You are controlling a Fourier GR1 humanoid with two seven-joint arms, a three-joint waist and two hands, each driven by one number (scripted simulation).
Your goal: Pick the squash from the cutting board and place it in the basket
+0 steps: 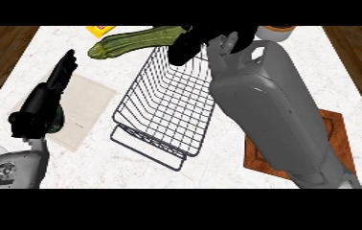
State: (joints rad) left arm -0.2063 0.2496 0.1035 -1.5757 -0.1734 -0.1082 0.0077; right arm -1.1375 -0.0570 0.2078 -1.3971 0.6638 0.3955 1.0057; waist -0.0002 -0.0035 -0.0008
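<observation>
In right hand (pixel 192 42), squash (pixel 134 41) near basket (pixel 133 83)

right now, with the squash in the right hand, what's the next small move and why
Probably draw the right hand slightly back toward the robot and lower it. The squash it holds shows at the basket's far rim, much of it past the wires to the left, not yet inside.

Your right forearm (pixel 276 109) fills the counter (pixel 212 171) from 2 to 5 o'clock, covering most of the wooden board (pixel 336 133). The wire basket (pixel 133 83) takes the centre, its top open except at 12, where the right hand (pixel 212 37) and squash (pixel 134 41) crowd its far rim. At 9 the left hand (pixel 50 95) rests over a pale mat (pixel 88 109). The counter is bare at 6.
</observation>
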